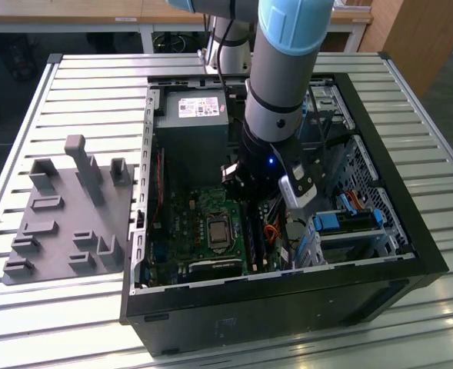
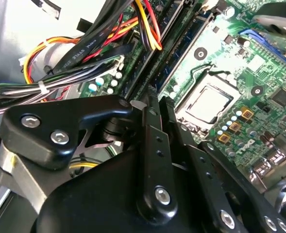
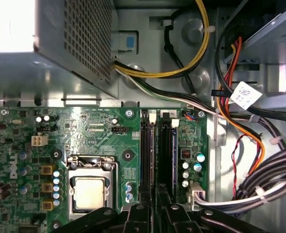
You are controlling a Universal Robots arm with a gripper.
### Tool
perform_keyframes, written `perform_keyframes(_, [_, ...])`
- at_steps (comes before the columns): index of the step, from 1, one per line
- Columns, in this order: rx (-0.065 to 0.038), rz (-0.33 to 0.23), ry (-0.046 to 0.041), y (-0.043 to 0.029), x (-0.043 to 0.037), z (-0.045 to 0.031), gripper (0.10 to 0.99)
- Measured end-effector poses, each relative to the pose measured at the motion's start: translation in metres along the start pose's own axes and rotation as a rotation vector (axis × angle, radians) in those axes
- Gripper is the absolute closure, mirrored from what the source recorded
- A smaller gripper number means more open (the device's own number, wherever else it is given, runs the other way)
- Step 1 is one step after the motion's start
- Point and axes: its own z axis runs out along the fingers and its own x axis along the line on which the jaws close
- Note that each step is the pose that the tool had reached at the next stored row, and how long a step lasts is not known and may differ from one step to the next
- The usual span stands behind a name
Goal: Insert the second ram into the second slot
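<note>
You have the open PC case (image 1: pixel 411 254) on the worktop (image 1: pixel 80 84), arm reaching inside. The tool (image 2: pixel 155 104) is low over the motherboard (image 3: pixel 99 131), its fingers (image 2: pixel 152 141) open w/ a small gap. The second ram (image 3: pixel 149 150) sits in its slot just ahead of the tool. Judging: insertion phase, pressing down. The first wrist view shows both slots; the exterior view shows them too, below the arm.

The arm (image 1: pixel 288 69) reaches steeply down, its wrist pointing almost straight downward. In the second wrist view the claw (image 2: pixel 157 104) has both black fingers (image 2: pixel 151 141) slightly apart, tips pointing down.
</note>
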Motion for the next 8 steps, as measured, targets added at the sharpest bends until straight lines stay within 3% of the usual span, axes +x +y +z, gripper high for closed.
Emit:
perform_keyframes(6, [0.0,0.0,0.0036,0.0001,-0.0003,-0.0029,0.89])
perform_keyframes(7, [0.0,0.0,0.0037,0.0001,-0.0003,-0.0029,0.957])
perform_keyframes(8, [0.0,0.0,0.0037,0.0,-0.0003,-0.0029,0.957])
